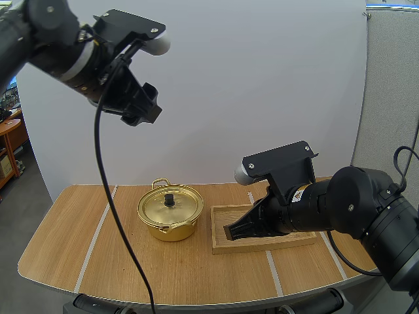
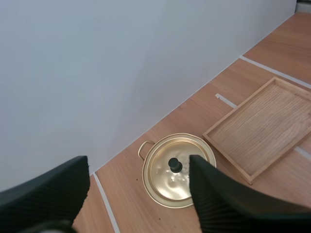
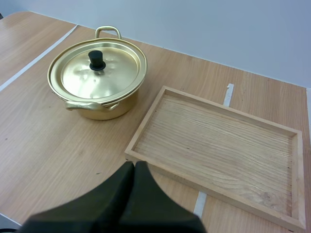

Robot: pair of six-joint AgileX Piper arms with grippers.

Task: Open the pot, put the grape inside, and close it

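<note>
Round golden metal pot (image 3: 104, 110), rectangular wooden tray (image 3: 214, 145)

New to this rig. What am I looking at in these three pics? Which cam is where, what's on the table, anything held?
Two robot arms, each ending in a black two-fingered claw. The high view looks down from behind the arms; the other two cameras ride on the wrists. On the wooden table stand a gold pot with its lid on and, beside it, a bare wooden tray. The left claw hangs high above the table, open. The right claw hovers lower, near the tray, shut. Neither holds anything.
</note>
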